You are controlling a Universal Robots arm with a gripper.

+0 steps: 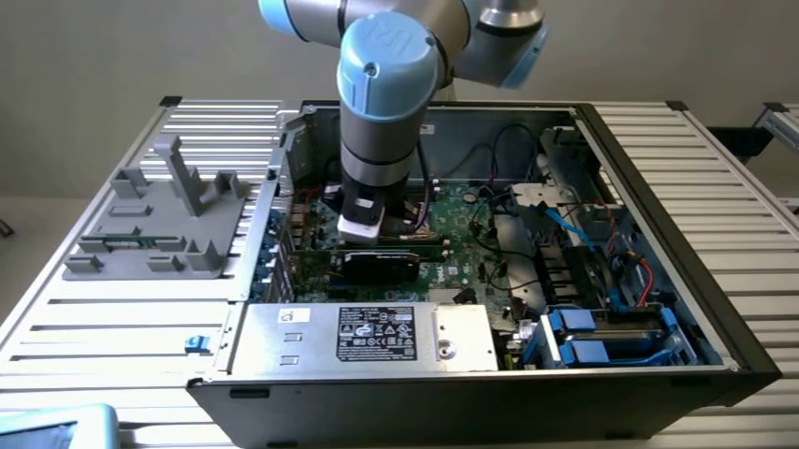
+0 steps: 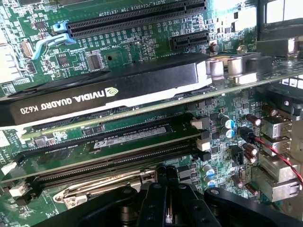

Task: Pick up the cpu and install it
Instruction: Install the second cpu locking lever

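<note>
The cpu cannot be made out; judging by the task, it would lie at or under the gripper, whose black fingers are pressed together with no gap between them, and whether a chip is pinched there cannot be told. The gripper hangs low over the green motherboard, just beside the bright metal socket frame and near the two long memory slots, one carrying a stick with a small white label too fine to read. Beyond the slots stands the black graphics card, marked "NVIDIA QUADRO K620". In the exterior view the arm reaches straight down into the open computer case, which rests on a slatted table; a silver power supply with a black label, its print illegible, sits at the near wall, and a grey fixture stands on the exterior view's left. To do this step well, the chip likely needs to stay level and square to the socket frame, lowered without side force, clear of the card and the red wire.
</note>
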